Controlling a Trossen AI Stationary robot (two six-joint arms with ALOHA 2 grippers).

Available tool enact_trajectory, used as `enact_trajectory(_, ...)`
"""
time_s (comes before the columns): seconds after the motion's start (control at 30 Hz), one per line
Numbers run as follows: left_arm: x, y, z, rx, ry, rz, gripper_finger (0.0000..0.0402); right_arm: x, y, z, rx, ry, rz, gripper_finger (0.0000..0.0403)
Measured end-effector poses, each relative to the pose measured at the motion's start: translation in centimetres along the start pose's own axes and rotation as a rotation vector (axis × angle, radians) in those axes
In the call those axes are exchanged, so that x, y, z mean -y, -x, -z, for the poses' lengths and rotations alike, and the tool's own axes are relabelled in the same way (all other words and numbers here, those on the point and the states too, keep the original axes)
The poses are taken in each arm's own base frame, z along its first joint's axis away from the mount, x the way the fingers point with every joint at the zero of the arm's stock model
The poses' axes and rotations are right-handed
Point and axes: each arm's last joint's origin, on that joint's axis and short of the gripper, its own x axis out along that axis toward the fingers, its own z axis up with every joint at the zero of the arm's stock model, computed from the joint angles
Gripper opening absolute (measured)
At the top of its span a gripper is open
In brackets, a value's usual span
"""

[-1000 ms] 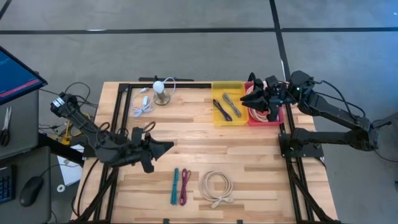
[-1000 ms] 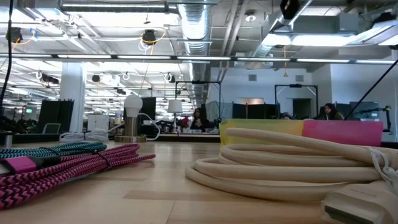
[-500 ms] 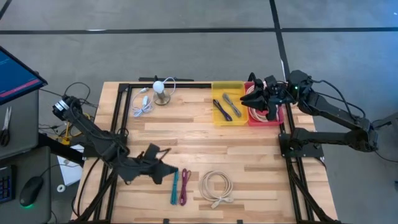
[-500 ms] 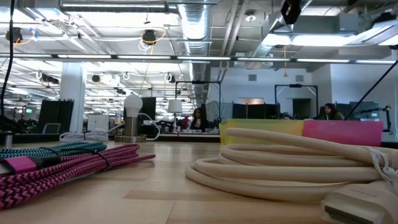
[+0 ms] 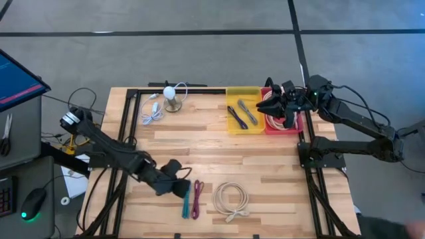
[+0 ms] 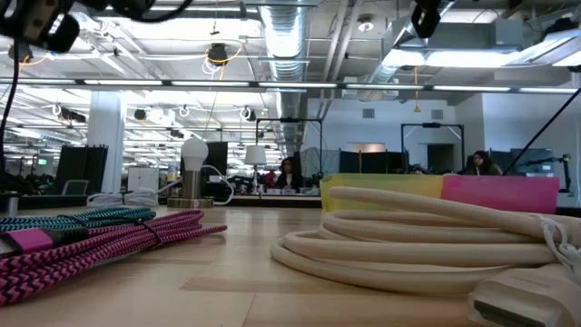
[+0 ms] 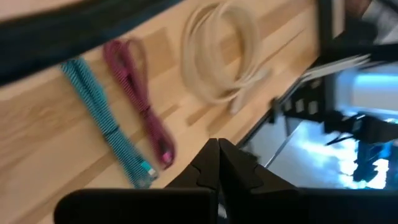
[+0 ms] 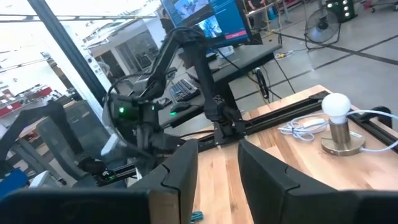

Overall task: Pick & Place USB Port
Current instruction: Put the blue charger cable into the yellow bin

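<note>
At lower centre of the high view, the left gripper (image 5: 180, 188), jaws closed and empty, hovers beside the teal cable (image 5: 186, 198); descending closed would shove it into the pink cable (image 5: 196, 199).

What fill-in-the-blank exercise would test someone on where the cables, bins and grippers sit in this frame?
1. The left gripper sits right beside the ______ braided cable.
2. The right gripper hovers over the ______ bin.
3. The yellow bin holds ______ dark cables.
4. The coiled cable near the table's front edge is ______ in colour.

Missing words: teal; red; two; cream
</note>
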Motion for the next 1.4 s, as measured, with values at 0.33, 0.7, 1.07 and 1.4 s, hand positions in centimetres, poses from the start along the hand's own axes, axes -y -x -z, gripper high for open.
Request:
enact_trajectory(0.33,-1.4,-4.1,0.5,-0.076,-0.009,-0.148,0.0004,0.0,0.0,0.0,-0.001,-0.002,0.003,0.0108)
enact_trajectory(0.7,-2.8,-5.6,0.4,-0.068,-0.025,-0.269,0.0090,0.0,0.0,0.0,-0.004,-0.003,0.003,0.0108)
enact_trajectory(1.07,-4.7,-6.3,-0.1,-0.054,-0.017,-0.325,0.0178,0.0,0.0,0.1,-0.006,-0.004,0.004,0.0108)
enact_trajectory(1.4,-4.5,-6.5,-0.4,-0.016,-0.010,-0.287,0.0185,0.0,0.0,0.1,-0.005,-0.003,0.004,0.0108)
